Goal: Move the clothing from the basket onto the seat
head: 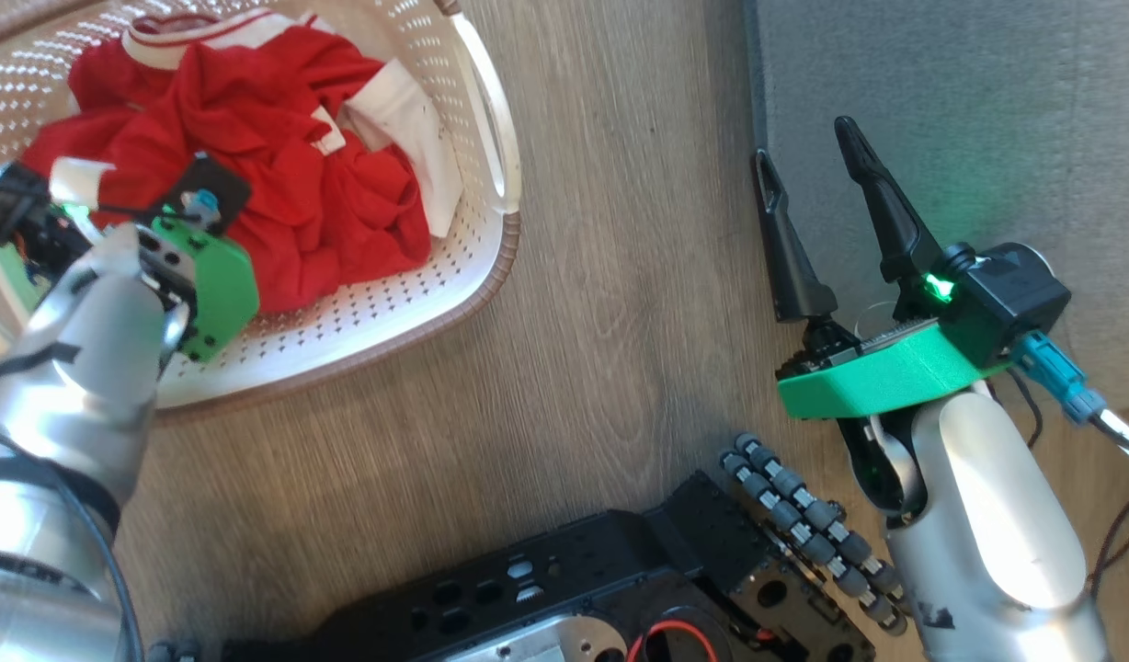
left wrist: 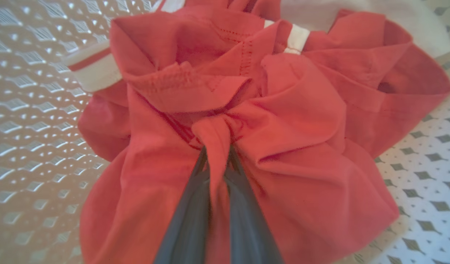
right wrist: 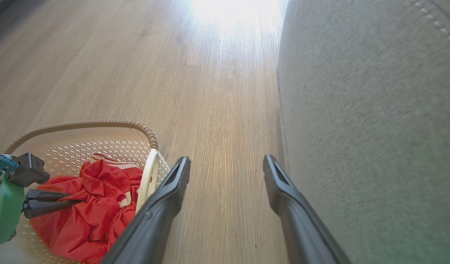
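Inside the basket, at 9 o'clock in the head view, the left gripper pinches a fold of the red clothing, and the seat lies toward 3 o'clock across the wood floor, beside the spread, empty right gripper.

A wood-grain floor in a pale brown tone is seen through the middle of the head view, its grain running from top to bottom, with an oval knot pattern marked near the centre. In the right wrist view a bright patch of glare is laid across the boards at the top centre, and a darker strip is cut off at the upper left corner
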Robot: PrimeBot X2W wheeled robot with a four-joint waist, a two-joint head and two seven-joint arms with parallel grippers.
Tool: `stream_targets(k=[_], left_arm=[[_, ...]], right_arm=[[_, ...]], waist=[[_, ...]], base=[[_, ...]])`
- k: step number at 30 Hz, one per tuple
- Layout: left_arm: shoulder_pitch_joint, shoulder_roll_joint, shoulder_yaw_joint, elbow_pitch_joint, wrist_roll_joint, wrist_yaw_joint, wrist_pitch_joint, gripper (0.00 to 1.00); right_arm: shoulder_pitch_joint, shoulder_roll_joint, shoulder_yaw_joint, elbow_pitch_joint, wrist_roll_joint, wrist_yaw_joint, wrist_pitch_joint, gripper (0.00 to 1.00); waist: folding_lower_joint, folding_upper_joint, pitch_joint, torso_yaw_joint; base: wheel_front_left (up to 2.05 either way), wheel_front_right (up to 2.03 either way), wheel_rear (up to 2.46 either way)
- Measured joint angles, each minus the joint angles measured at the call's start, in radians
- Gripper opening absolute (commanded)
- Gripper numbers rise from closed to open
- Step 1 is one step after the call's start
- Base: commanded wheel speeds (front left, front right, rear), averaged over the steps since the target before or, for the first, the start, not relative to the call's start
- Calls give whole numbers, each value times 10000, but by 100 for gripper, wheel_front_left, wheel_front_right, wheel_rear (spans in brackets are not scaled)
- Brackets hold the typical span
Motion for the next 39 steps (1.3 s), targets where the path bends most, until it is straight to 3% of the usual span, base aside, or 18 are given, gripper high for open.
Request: stream_targets(k=[9,16,25,39], left_arm=[[1194,-105,-29,-825,-437,230,-19,0],[1670,-635,-21,-1620,-815,169,-19,0],[3504,-679,564,-3971,-1588,230,-19,0],[5817,-924,2130,-7781,-1755,660,-19,0]], right_arm=[[-161,0,-81,316,-40,0,0,100],[-106,0,-297,700,-412,0,0,100],[495,-2,-445,1223,-671,0,0,100],[1125,-2,-669,1768,-1175,0,2,100]], waist=[[0,0,-966,20],[-1,1,-2293,287],[-1,1,-3948,654],[-1,1,-6212,1371]], base=[[0,0,0],[0,0,0],[0,0,0],[0,0,0]])
